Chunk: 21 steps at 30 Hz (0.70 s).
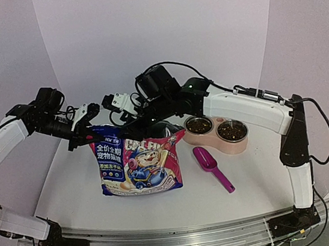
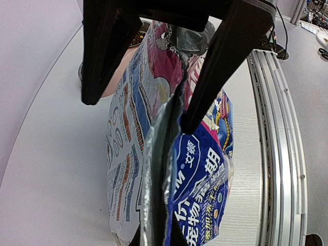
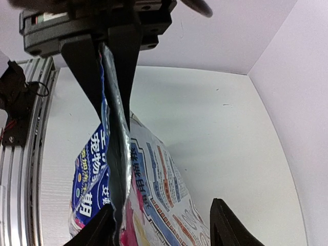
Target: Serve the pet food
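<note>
Glossy pink, blue and white cat-food pouch (image 1: 138, 163) upright on the white worktop (image 1: 70, 190), left tool (image 1: 84, 135) pinching its upper left corner, right tool (image 2: 139, 114) spread astride the top edge, pink double-bowl feeder (image 1: 231, 146) holding dark kibble (image 1: 200, 127) just behind right, magenta plastic scoop (image 1: 213, 168) lying beside the pouch

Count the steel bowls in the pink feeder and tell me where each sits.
2. One steel bowl fills the left well of the pink feeder, nearer the cat food pouch; the other fills the right well.
</note>
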Available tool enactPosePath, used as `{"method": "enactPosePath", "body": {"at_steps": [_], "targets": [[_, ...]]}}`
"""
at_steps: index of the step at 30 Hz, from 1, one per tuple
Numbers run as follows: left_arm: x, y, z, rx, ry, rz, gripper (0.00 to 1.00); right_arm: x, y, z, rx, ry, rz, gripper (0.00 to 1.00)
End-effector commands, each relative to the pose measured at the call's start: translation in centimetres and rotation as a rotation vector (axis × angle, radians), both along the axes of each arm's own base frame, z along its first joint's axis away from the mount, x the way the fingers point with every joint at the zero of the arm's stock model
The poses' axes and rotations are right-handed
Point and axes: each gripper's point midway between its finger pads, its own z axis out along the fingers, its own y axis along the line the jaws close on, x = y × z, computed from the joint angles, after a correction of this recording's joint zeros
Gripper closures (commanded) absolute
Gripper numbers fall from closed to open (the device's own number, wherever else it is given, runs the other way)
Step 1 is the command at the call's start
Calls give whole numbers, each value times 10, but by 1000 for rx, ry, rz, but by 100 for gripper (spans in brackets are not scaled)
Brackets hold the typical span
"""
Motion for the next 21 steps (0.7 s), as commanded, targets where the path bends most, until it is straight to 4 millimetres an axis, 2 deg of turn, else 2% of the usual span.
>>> {"method": "enactPosePath", "body": {"at_steps": [1, 5, 7, 11, 12, 14, 15, 18, 21], "targets": [[-8, -6, 42, -78, -87, -47, 100, 11, -13, 24, -13, -63, -59, 70], [-8, -5, 45, -84, -91, -37, 100, 13, -12, 18, -39, -89, -46, 84], [-9, -5, 46, -85, -85, -36, 100, 11, -12, 16, -52, -97, -27, 98], [-13, -5, 47, -94, -86, -50, 98, 10, -9, 25, -21, -83, -14, 100], [-15, -6, 48, -102, -89, -60, 94, 9, -7, 30, 0, -70, -10, 100], [-19, -10, 60, -146, -92, -82, 54, 10, -4, 38, 32, -48, -10, 100], [-21, -12, 67, -171, -95, -96, 46, 9, -3, 40, 43, -39, -5, 100], [-21, -21, 77, -194, -99, -113, 45, 7, -1, 45, 68, -22, 4, 100], [-20, -25, 55, -121, -72, -127, 51, 7, 0, 53, 95, -14, 1, 100]]}}
